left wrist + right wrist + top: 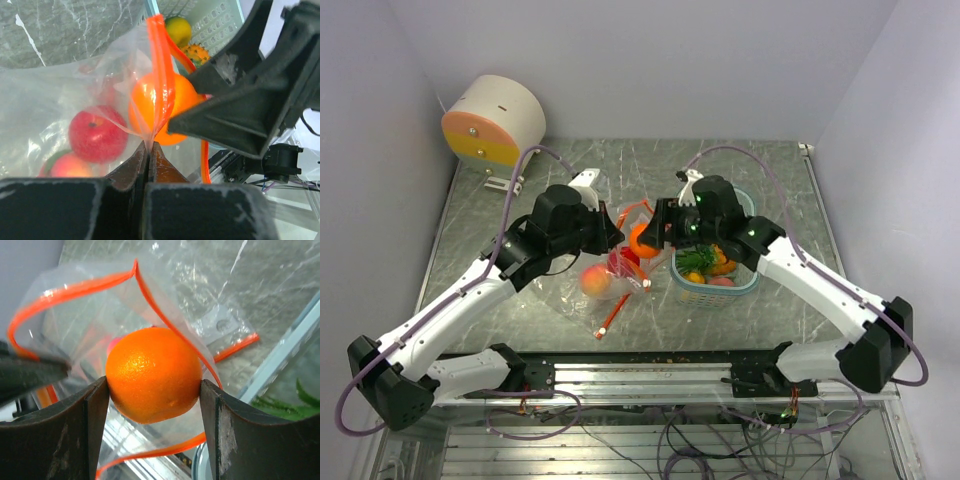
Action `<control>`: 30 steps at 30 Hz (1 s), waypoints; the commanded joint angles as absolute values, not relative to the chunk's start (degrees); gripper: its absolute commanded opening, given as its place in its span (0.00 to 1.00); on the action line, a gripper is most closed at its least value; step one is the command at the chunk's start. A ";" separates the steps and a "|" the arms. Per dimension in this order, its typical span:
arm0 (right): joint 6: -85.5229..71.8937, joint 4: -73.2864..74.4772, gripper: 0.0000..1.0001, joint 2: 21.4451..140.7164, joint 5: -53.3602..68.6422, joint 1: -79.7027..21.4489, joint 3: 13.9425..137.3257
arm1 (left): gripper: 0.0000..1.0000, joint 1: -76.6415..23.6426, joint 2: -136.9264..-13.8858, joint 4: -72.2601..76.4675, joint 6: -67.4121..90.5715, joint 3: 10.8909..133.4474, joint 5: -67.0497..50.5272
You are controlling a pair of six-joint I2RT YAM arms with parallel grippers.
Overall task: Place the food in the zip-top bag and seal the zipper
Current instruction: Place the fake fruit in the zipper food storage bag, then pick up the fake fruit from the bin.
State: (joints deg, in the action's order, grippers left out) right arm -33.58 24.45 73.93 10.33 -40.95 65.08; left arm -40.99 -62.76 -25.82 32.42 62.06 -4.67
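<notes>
just left of the basket [715, 298], holding orange [150, 367] clamped in right gripper [153, 386] at zip-top bag [75, 315] mouth, with left gripper [148, 150] pinched together on its edge; risks snagging the zipper [161, 65] and yanking that edge free.

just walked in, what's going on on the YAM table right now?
Mid-load. The left gripper pinches the zip-top bag by its zipper edge, holding the mouth open. The right gripper grips an orange at that mouth. A red apple and a peach appear to be inside already. More food, including a leafy green piece, sits in the teal basket. The zipper is not sealed.
</notes>
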 commanded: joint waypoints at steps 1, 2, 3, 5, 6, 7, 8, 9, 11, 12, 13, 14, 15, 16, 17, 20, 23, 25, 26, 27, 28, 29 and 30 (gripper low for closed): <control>-32.61 24.90 0.67 78.63 3.23 -41.21 72.38 | 0.07 -41.22 -61.41 -26.17 32.69 63.77 -4.21; -32.61 25.57 0.74 79.82 2.43 -41.30 73.44 | 0.07 -41.22 -61.37 -26.25 32.70 63.85 -4.34; -32.53 25.95 0.83 80.80 1.86 -41.37 74.42 | 0.07 -41.22 -61.24 -26.39 32.55 63.93 -4.31; -32.44 26.74 0.99 81.94 1.25 -41.34 76.00 | 0.07 -41.22 -60.90 -26.81 32.31 64.07 -3.95; -32.19 27.01 1.00 82.15 1.33 -41.31 76.92 | 0.07 -41.22 -60.79 -27.10 32.22 63.94 -3.69; -31.98 27.29 1.00 82.06 1.32 -41.34 77.56 | 0.07 -41.20 -60.76 -27.34 32.11 63.79 -3.43; -31.79 27.77 1.00 81.86 1.27 -41.38 78.05 | 0.07 -41.17 -60.74 -27.47 31.96 63.54 -3.27; -31.47 28.61 1.00 81.42 0.79 -41.37 78.72 | 0.07 -41.17 -60.74 -27.63 31.87 63.28 -2.94; -30.76 31.15 1.00 80.33 -0.98 -41.37 79.88 | 0.07 -41.22 -60.95 -28.22 31.74 62.86 -2.04; -30.55 32.62 1.00 79.64 -2.25 -41.32 80.48 | 0.07 -41.22 -60.94 -28.44 31.65 62.62 -1.46; -30.74 34.37 1.00 78.87 -4.48 -41.27 80.91 | 0.07 -41.22 -60.92 -28.66 31.76 62.32 -0.79; -31.32 36.55 1.00 77.97 -7.04 -41.05 81.39 | 0.07 -41.22 -60.76 -28.85 31.96 61.99 0.15; -32.14 38.70 1.00 77.59 -9.59 -40.63 81.79 | 0.07 -41.22 -60.64 -28.91 32.21 61.56 1.32; -33.12 41.87 1.00 77.50 -11.22 -38.89 82.09 | 0.07 -41.18 -60.56 -29.01 32.52 61.14 2.11; -34.19 43.25 1.00 77.77 -12.15 -37.01 82.06 | 0.07 -41.15 -60.55 -29.01 32.66 60.76 2.63; -36.97 47.32 1.00 78.84 -12.85 -31.19 79.80 | 0.07 -41.12 -60.92 -28.92 32.42 60.30 2.92; -36.93 45.88 0.99 79.90 -14.46 -28.72 76.85 | 0.07 -41.07 -61.79 -29.31 31.51 60.91 2.54; -35.96 44.39 0.98 81.93 -15.83 -28.52 76.21 | 0.07 -41.11 -62.31 -29.40 30.79 61.39 2.49; -35.24 43.70 0.98 83.26 -16.34 -28.56 76.39 | 0.07 -41.06 -62.58 -29.45 30.49 61.66 2.56; -34.72 43.30 0.98 84.83 -17.04 -27.73 76.79 | 0.07 -41.05 -62.81 -29.51 30.23 61.98 2.56; -34.18 42.99 0.98 86.50 -17.53 -26.95 77.08 | 0.07 -41.05 -63.07 -29.65 29.97 62.37 2.61; -33.62 42.65 0.98 88.09 -18.02 -26.56 77.35 | 0.07 -41.04 -63.35 -29.89 29.67 62.78 2.64; -33.00 42.49 0.98 89.66 -18.78 -26.28 77.61 | 0.07 -41.04 -63.53 -29.99 29.38 63.04 2.52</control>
